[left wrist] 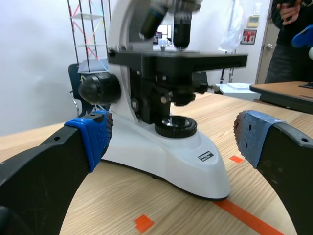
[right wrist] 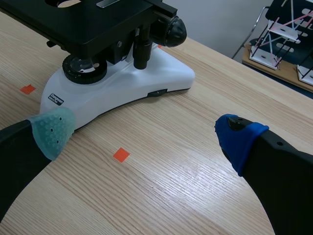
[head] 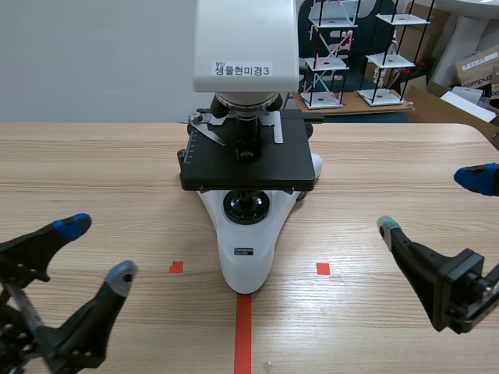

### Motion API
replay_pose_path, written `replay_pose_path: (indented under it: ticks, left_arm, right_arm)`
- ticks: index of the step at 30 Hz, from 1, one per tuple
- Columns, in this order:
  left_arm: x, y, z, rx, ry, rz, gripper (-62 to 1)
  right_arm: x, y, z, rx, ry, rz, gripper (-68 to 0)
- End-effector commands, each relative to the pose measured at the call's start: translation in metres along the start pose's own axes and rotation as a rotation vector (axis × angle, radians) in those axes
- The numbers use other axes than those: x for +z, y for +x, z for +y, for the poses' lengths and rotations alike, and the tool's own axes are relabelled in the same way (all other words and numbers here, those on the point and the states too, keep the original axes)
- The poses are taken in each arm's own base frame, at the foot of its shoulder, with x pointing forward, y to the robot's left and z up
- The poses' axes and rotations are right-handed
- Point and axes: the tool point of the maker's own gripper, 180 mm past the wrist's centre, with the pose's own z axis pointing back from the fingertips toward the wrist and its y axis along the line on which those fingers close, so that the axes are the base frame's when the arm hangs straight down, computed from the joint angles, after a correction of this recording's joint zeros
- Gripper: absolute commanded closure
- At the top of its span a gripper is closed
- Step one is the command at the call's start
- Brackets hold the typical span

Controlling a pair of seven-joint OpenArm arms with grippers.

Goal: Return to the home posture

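A white and black microscope (head: 248,148) stands at the table's middle, its base pointing toward me along the red tape line. My left gripper (head: 97,251) is low at the near left, open, with nothing between its fingers; from the left wrist the microscope (left wrist: 166,122) is ahead of it. My right gripper (head: 437,202) is at the near right, also open and holding nothing. Its wrist view has the microscope base (right wrist: 122,83) ahead and to one side, beyond a small tape square. Neither gripper touches the microscope.
The wooden table (head: 374,179) stretches around the microscope. Wire shelf racks (head: 355,51) and cardboard boxes (head: 475,74) stand behind the table's far edge. A person in dark clothes (left wrist: 288,44) stands in the background of the left wrist view.
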Motion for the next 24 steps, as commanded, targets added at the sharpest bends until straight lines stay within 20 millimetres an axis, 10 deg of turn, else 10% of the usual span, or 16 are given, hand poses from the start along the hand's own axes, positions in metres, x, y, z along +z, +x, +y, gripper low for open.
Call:
replay_pose_path:
  ticks: [1, 16, 24]
  left_arm:
    - [0.008, 0.017, 0.0, 0.001, -0.008, -0.018, -52.5]
    - [-0.008, 0.073, -0.068, -0.056, -0.157, 0.254, -52.6]
    - [-0.007, 0.073, -0.065, -0.06, -0.127, 0.295, -58.8]
  right_arm:
    - [-0.001, 0.01, 0.0, 0.006, 0.008, -0.036, -63.4]
    - [-0.001, 0.01, 0.0, 0.006, 0.008, -0.035, -63.4]
    - [-0.001, 0.01, 0.0, 0.006, 0.008, -0.036, -63.4]
